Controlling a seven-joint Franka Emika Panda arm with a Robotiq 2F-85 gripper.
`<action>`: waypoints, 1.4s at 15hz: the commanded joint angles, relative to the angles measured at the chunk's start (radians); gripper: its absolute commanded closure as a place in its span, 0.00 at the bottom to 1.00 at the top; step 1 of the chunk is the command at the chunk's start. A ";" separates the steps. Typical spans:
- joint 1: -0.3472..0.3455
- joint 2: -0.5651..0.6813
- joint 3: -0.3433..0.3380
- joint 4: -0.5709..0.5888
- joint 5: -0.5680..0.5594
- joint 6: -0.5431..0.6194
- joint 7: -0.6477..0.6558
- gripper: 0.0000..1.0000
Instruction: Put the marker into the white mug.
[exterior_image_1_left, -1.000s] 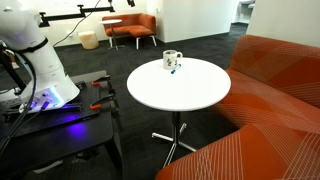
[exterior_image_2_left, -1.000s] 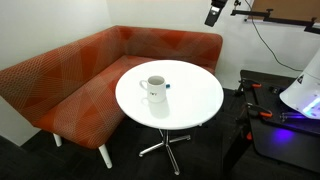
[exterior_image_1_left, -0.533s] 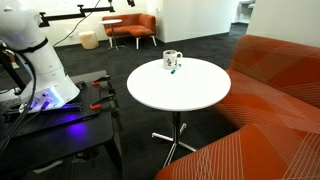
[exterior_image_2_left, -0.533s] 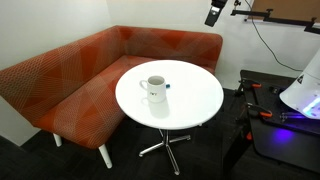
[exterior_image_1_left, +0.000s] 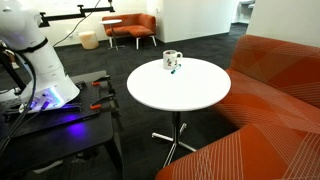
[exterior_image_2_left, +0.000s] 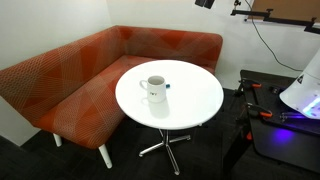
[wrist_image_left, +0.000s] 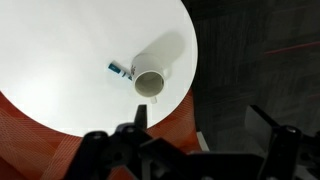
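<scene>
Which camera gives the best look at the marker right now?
The wrist view: looking straight down, it shows the marker lying on the table beside the white mug. In both exterior views it is only a tiny teal speck by the mug.

text: none legible | white mug (exterior_image_2_left: 153, 88): nothing readable at this size

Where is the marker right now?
In the wrist view, the marker lies on the round white table, just left of the white mug.
</scene>
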 joint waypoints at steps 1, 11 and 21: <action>-0.012 0.011 -0.065 0.049 0.097 -0.004 0.018 0.00; -0.037 0.132 -0.219 0.131 0.510 -0.004 0.046 0.00; -0.107 0.338 -0.253 0.174 0.818 -0.031 0.038 0.00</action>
